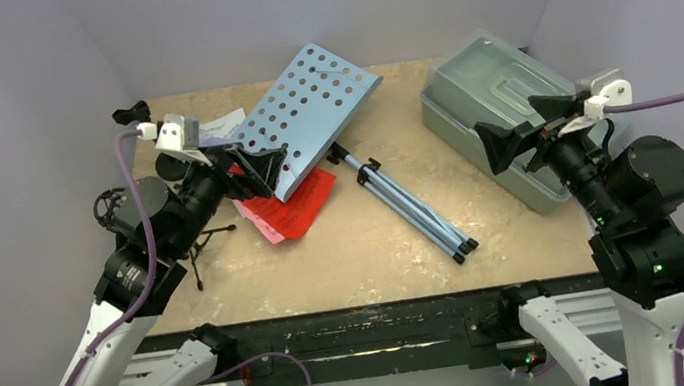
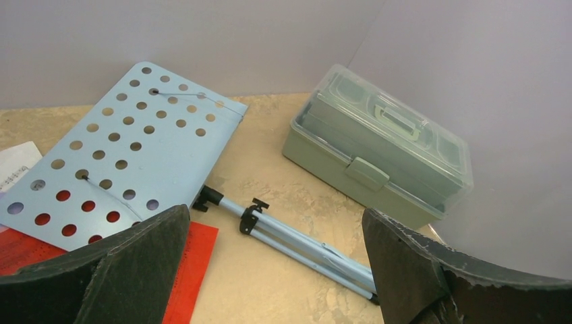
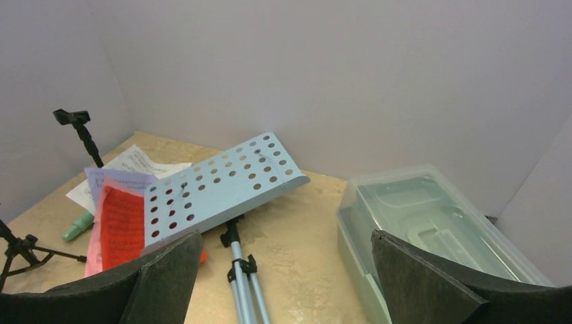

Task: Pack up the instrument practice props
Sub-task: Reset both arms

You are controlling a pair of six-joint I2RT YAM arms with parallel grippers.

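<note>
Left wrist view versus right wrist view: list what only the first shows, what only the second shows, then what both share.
Only the left wrist view shows the latch on the front of the grey-green box.

Only the right wrist view shows the teal microphone, the black tripod and the black pole with its clip.

Both show the blue perforated rack, its folded legs, the red sheet, the white sheet, the box and the table.
</note>
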